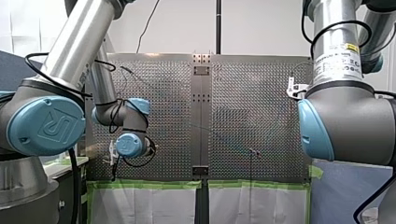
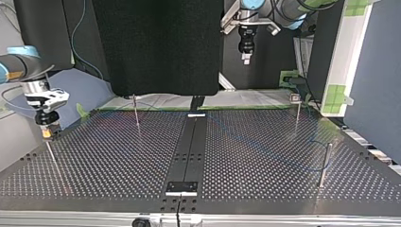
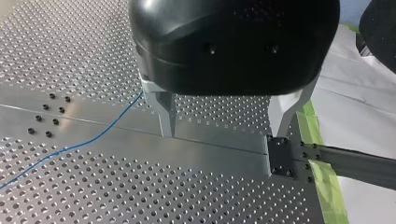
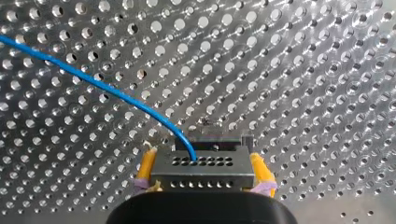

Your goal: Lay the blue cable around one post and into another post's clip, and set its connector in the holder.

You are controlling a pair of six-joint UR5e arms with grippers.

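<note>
- The right tool (image 4: 202, 154) is closed on the connector (image 4: 203, 175), with a yellow pad pressed to each side. It holds it well above the worktop (image 4: 303, 70).
- In the top view this tool hangs at the left edge, at the top of a thin post (image 2: 53, 158). I cannot tell whether the two touch.
- The cable (image 4: 93, 79) leaves the connector's upper face and trails off slack across the holes.
- The left tool (image 3: 223, 133) is wide open and empty. It hovers over the centre rail with the cable lying beside it, not between its fingers.
- A faint blue curve lies near the post (image 2: 325, 163) at the top view's right. Whether it goes round the post is too faint to tell.
- No clip or holder can be made out for certain.
- I judge this to be the carrying step: the connector is gripped and the routing looks unfinished.
- The next move calls for keeping a firm grip and drawing the cable taut enough to bear on a post. The free tool is needed to guide the slack down into the clip.
</note>
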